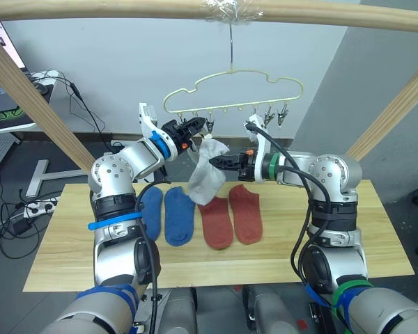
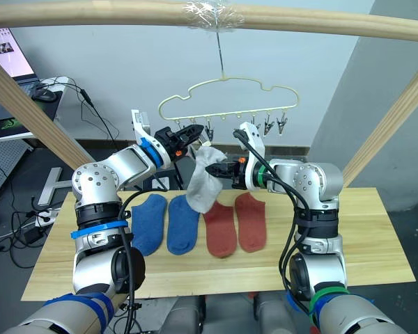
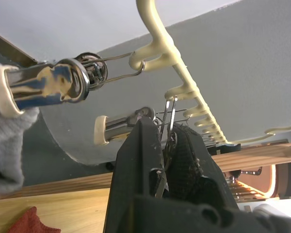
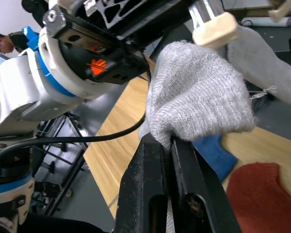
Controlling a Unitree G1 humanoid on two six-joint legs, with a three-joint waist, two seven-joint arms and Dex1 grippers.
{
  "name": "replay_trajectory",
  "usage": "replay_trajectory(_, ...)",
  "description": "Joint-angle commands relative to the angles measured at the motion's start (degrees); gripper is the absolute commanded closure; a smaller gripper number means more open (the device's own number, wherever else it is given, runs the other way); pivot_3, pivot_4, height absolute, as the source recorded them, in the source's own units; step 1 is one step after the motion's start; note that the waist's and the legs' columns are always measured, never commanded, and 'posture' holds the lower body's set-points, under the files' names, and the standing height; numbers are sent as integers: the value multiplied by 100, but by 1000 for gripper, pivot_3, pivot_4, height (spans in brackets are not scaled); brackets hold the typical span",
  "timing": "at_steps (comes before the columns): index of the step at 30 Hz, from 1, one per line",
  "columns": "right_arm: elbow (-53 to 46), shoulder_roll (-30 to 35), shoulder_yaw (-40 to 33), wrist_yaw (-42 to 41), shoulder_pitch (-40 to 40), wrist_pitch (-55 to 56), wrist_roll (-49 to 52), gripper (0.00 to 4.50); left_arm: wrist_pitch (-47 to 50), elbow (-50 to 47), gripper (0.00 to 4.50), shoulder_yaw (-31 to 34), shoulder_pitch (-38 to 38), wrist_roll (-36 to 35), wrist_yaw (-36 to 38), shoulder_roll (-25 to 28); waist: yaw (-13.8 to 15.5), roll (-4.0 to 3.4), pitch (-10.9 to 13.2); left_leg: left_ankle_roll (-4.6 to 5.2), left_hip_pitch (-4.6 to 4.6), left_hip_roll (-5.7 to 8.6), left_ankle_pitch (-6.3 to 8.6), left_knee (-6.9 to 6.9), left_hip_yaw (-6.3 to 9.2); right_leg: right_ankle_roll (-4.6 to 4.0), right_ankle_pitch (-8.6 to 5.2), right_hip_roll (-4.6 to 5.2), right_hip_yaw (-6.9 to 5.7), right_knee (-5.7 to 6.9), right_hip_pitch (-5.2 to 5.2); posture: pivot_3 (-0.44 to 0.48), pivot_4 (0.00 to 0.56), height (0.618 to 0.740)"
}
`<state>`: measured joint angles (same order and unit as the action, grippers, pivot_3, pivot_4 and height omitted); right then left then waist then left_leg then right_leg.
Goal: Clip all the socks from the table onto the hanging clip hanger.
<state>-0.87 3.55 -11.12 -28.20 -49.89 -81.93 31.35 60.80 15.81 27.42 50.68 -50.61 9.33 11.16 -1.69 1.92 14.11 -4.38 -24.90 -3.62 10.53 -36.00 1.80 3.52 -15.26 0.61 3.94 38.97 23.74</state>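
A pale-yellow clip hanger [image 1: 233,90] hangs by its hook from the top pole. Raised to its lower bar, my left gripper [image 1: 195,127] is shut on one of the metal clips [image 3: 167,121]. My right gripper [image 1: 217,162] is shut on a light grey sock [image 1: 207,174], holding it up just under the bar. A neighbouring clip [image 4: 218,26] touches the sock's top edge; I cannot tell if it grips. Two blue socks [image 1: 167,212] and two rust-red socks [image 1: 231,217] lie flat side by side on the table [image 1: 334,236].
Slanted wooden poles rise at the left [image 1: 35,97] and right [image 1: 397,104] of the table, under the top pole [image 1: 125,8]. More free clips [image 1: 275,115] hang at the hanger's right end. A desk with a screen [image 1: 3,83] and floor cables stand behind left.
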Motion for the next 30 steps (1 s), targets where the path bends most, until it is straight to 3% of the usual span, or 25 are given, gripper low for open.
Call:
replay_trajectory(1,-184,62,18,11,64,-44,221,4487,-50,-210,4272,30,109,-147,-16,27,0,0,0,0,0,0,0,0,0,0,0,0,0,0,0,44,152,740)
replay_trajectory(12,356,184,124,114,60,333,167,4487,19,-340,4272,0,57,-255,-116,-1,1,0,0,0,0,0,0,0,-1,0,0,0,1,0,0,52,159,740)
replay_trajectory(30,1153,378,303,-45,-587,854,232,4487,44,-461,4272,-36,-52,-269,-120,-33,3,0,0,0,0,0,0,2,0,0,0,0,0,-2,0,64,162,740)
